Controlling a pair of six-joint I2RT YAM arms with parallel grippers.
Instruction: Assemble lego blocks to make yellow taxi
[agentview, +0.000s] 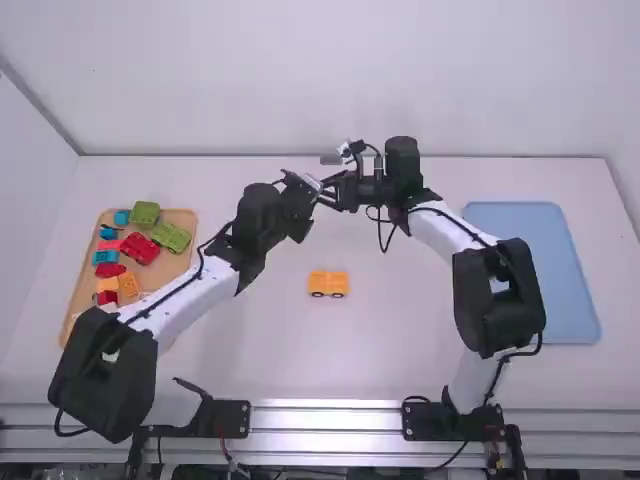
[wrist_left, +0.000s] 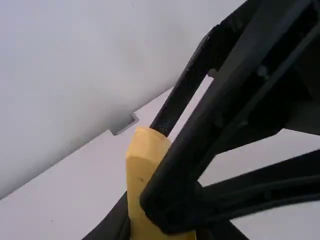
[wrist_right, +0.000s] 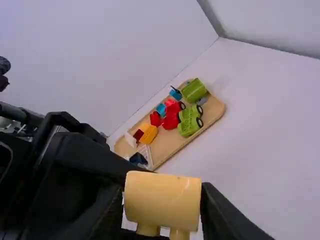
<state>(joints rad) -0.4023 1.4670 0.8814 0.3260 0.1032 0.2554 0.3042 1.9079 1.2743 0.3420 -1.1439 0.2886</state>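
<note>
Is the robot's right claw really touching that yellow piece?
Touching: the right wrist view shows the right gripper with a finger against each side of the yellow piece.

Downward high view, close wrist views

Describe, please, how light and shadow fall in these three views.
High view: mostly even light on the table, bright streaks on the metal rail. Left wrist view: the yellow block is palest at its far end. Right wrist view: its upper part looks pale, its underside more shaded.
</note>
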